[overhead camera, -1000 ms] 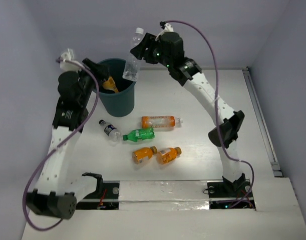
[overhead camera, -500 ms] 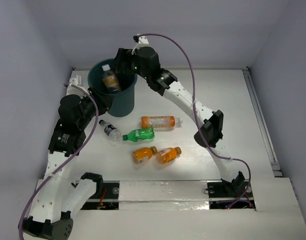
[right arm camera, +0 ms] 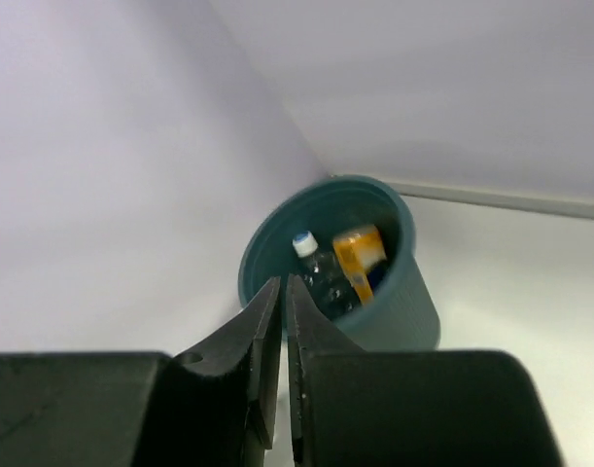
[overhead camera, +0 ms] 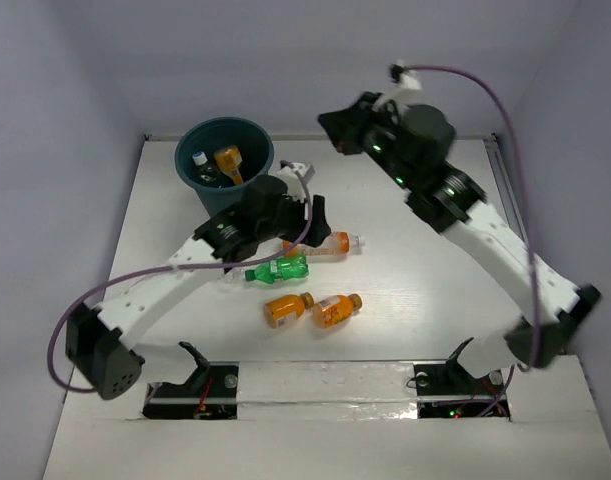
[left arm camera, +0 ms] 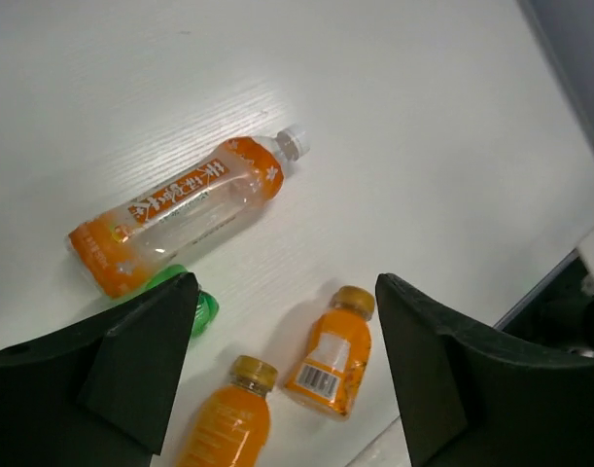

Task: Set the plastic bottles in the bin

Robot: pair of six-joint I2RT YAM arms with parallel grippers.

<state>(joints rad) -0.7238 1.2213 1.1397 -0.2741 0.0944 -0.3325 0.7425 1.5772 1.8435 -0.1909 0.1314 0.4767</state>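
The dark teal bin (overhead camera: 252,181) stands at the back left with a clear white-capped bottle (overhead camera: 201,166) and an orange bottle (overhead camera: 230,161) inside. On the table lie a long orange-labelled bottle (overhead camera: 332,243), a green bottle (overhead camera: 278,269) and two small orange bottles (overhead camera: 286,308) (overhead camera: 336,310). My left gripper (overhead camera: 310,222) hovers open over them; its wrist view shows the long bottle (left arm camera: 185,214), the green one's end (left arm camera: 192,309) and both small orange ones (left arm camera: 224,423) (left arm camera: 331,356) below the gripper (left arm camera: 285,284). My right gripper (overhead camera: 332,125) is shut and empty, raised right of the bin (right arm camera: 403,316).
The left arm's forearm (overhead camera: 165,285) crosses the table's left half and hides what lies under it. The right arm (overhead camera: 485,235) arches over the right side. Walls close in the back and both sides.
The right arm dropped its clear bottle into the bin, pulled away to the right and shut. The left arm swung from beside the bin to above the bottles and opened its jaws.
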